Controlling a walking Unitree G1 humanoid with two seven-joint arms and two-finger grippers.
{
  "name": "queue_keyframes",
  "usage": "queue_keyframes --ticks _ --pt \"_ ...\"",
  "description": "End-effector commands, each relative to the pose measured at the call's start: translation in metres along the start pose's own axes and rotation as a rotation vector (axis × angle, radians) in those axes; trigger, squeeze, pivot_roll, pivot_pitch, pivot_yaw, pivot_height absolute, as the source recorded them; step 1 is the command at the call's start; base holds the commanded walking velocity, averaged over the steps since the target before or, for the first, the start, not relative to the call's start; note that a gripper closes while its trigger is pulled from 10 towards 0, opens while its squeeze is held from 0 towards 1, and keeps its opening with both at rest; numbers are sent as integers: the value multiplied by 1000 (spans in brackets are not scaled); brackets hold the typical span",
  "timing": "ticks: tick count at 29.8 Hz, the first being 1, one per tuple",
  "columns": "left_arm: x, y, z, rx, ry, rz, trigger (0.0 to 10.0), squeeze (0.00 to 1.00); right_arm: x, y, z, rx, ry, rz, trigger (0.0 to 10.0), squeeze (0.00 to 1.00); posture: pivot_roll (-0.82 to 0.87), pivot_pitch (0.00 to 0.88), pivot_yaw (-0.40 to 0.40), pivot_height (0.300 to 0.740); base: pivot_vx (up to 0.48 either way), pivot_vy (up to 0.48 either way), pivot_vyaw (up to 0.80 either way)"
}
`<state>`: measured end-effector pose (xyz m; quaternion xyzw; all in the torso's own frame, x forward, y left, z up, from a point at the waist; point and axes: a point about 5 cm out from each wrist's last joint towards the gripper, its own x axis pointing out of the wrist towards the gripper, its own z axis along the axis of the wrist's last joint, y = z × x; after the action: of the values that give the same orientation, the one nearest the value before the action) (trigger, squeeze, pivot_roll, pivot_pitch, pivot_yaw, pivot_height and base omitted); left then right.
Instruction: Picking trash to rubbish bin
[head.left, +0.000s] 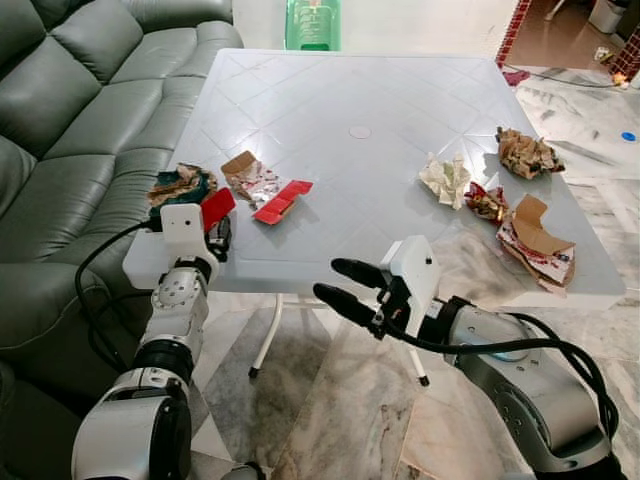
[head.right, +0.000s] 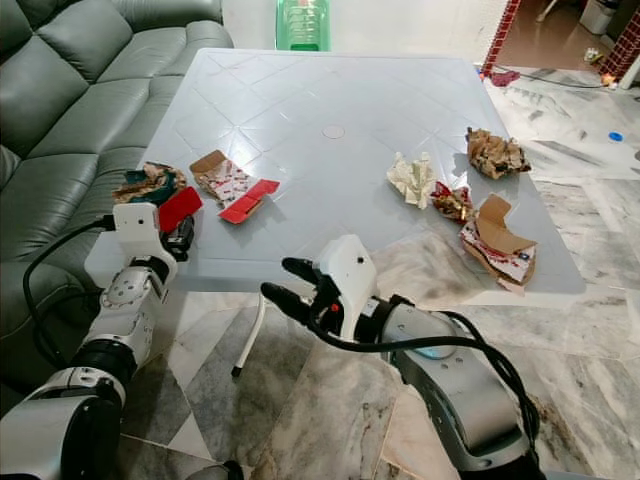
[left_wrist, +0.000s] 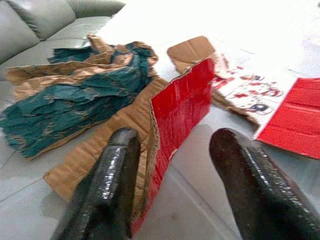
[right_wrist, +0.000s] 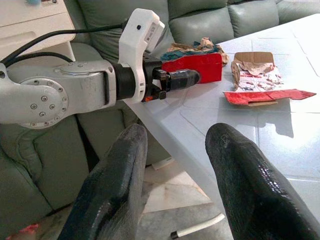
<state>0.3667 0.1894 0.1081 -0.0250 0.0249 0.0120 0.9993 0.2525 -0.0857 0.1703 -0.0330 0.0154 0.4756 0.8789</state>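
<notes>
Head views: white surface (head.left: 330, 110) beside a grey sofa (head.left: 70, 120). Trash lies in two groups. Left group: red cardboard piece (head.left: 217, 208) at the near-left corner, a teal-and-brown crumpled wrapper (head.left: 180, 183) just behind it, a flattened red-and-white carton (head.left: 265, 188) beside. Right group: crumpled white paper (head.left: 445, 180), a brown wad (head.left: 527, 153), a torn box (head.left: 537, 242). A green bin (head.left: 312, 22) stands beyond the far edge.

Left gripper (head.left: 205, 232) sits at the near-left corner, touching or nearly touching the red piece. Right gripper (head.left: 345, 285) hovers just off the front edge, jaws spread, holding nothing.

Left wrist view: red piece (left_wrist: 177, 117) stands on edge between the two black fingers (left_wrist: 112, 180), its long axis running away from the wrist, toward the carton. Jaws wide; one finger against the cardboard, the other apart from it.

Right wrist view: left gripper (right_wrist: 187, 77) level with the red piece (right_wrist: 197, 67). Left arm is clearly nearer.

Judgement: next move is closing on the piece.
</notes>
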Motion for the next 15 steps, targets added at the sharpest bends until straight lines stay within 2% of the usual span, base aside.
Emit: queue_keyframes --ticks 1,15 --pt "1 -2 1 -7 -6 -12 0 0 0 2 3 -14 -11 -5 10000 0 -208 136 -22 740 0 0 0" --pt "3 -2 5 -13 -28 -24 0 0 3 0 2 -2 -4 -37 10000 0 -206 134 -20 740 0 0 0"
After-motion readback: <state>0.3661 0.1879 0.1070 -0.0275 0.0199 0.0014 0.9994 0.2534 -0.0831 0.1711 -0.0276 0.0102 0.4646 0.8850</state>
